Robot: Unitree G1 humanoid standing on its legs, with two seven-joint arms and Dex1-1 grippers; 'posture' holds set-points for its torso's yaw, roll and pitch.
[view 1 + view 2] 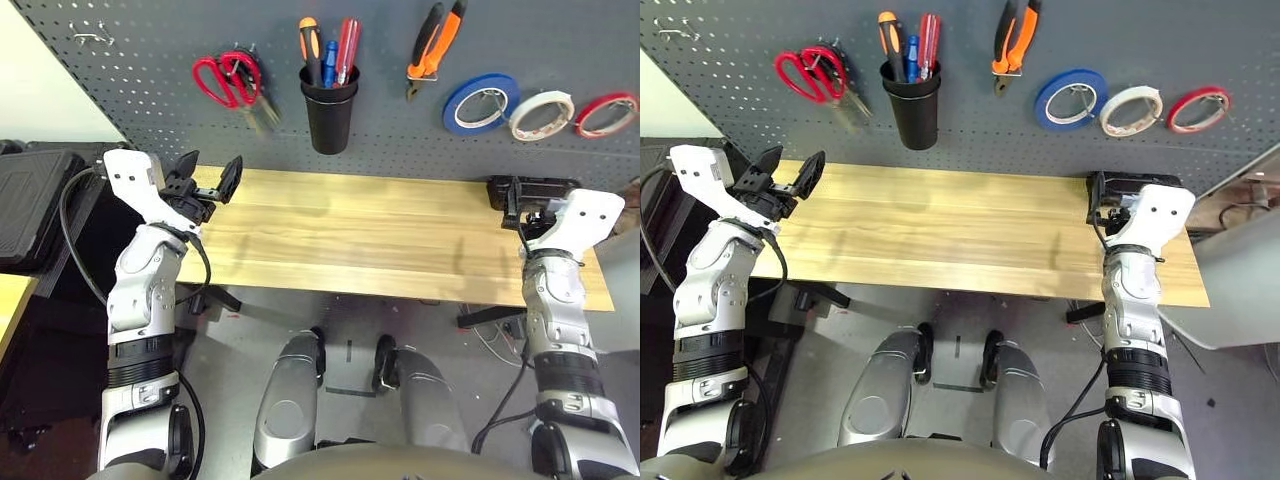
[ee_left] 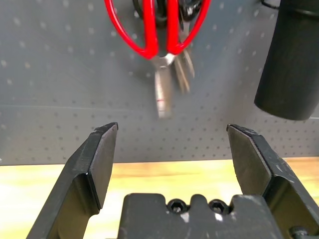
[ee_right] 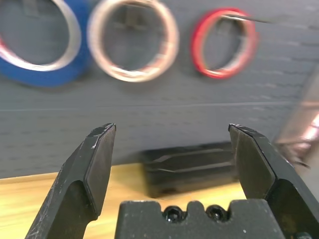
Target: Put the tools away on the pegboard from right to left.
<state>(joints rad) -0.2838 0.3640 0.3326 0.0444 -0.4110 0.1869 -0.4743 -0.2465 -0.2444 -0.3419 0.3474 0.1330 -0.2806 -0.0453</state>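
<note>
On the dark grey pegboard (image 1: 150, 60) hang red-handled scissors (image 1: 228, 80) at the left and orange-and-black pliers (image 1: 435, 45) further right. A cream-white tape roll (image 1: 541, 113) hangs between a blue roll and a red one. The black-and-orange screwdriver (image 1: 310, 45) stands in the black cup (image 1: 329, 110). My left gripper (image 1: 205, 178) hovers open and empty over the bench's left end, below the scissors (image 2: 158, 30). At the bench's right end my right gripper (image 3: 172, 134) is open and empty, pointing at the board beneath the tape rolls.
The light wooden bench top (image 1: 370, 235) runs under the board. A black box (image 3: 192, 167) sits on its far right corner, just ahead of my right gripper. Blue tape (image 1: 481, 103) and red tape (image 1: 606, 113) flank the cream roll. A black case (image 1: 35, 205) lies at the left.
</note>
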